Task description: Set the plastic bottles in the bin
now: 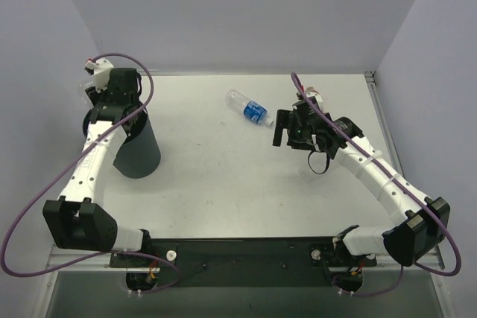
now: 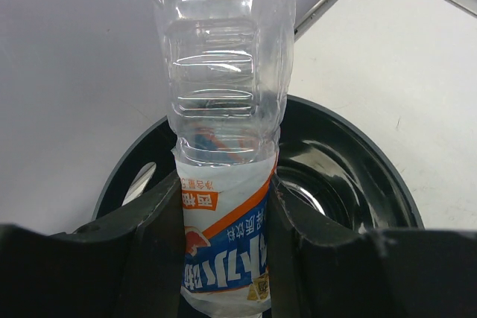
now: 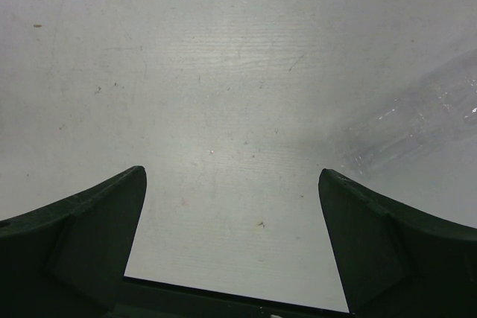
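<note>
Now my left gripper (image 2: 222, 191) clamps the white-and-blue-labelled bottle (image 2: 223, 87) over the bin (image 2: 358, 161); released off-centre, it may clip the rim and tumble out; my right gripper (image 3: 231, 176) gapes empty beside the blue-labelled bottle (image 1: 248, 107).

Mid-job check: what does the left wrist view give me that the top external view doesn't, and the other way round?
Left wrist only: the left fingers clamp a clear bottle with an orange, white and blue label, held above the bin's open mouth. Top external only: a blue-labelled bottle lies on the table just ahead of the open right fingers; the bin's outer wall also shows. Both: the bin and the pale table.
</note>
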`<state>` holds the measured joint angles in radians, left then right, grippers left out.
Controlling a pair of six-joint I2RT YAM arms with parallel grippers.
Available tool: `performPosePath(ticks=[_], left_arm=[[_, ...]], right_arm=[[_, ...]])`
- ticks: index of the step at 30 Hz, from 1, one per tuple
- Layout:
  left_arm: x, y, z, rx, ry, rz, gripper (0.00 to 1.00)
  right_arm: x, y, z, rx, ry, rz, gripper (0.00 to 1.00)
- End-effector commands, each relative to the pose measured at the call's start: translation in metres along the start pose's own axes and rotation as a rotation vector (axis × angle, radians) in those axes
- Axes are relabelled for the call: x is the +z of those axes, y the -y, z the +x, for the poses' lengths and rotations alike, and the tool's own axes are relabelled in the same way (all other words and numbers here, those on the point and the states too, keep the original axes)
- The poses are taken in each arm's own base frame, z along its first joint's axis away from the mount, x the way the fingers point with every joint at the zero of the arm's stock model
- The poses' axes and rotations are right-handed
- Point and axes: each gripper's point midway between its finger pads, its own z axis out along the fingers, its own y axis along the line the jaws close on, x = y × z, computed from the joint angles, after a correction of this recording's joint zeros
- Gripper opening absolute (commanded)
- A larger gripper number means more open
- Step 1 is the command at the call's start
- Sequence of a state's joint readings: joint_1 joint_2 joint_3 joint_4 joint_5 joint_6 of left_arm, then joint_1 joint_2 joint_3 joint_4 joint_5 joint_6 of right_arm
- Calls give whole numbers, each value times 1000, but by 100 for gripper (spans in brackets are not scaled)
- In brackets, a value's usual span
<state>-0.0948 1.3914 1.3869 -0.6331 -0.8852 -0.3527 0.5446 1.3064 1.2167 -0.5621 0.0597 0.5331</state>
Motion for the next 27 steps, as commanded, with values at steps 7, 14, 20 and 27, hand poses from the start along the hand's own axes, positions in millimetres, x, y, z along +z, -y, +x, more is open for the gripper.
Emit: performPosePath(ticks=[7,14,20,27], left_arm=[[-6,-5,-17,-56,57,20,36],[-7,-4,-18,-58,57,27,46],[-7,-3,-16,-64,50,36,53],[-8,2,-15,-55,35,56,60]], right_arm=[[-5,-5,-17,13,46,-2,94],[-3,-5,-17,11,43,-1,94],[-2,-5,-18,6,42,0,94],[-4,-4,-18,8,52,2,95]])
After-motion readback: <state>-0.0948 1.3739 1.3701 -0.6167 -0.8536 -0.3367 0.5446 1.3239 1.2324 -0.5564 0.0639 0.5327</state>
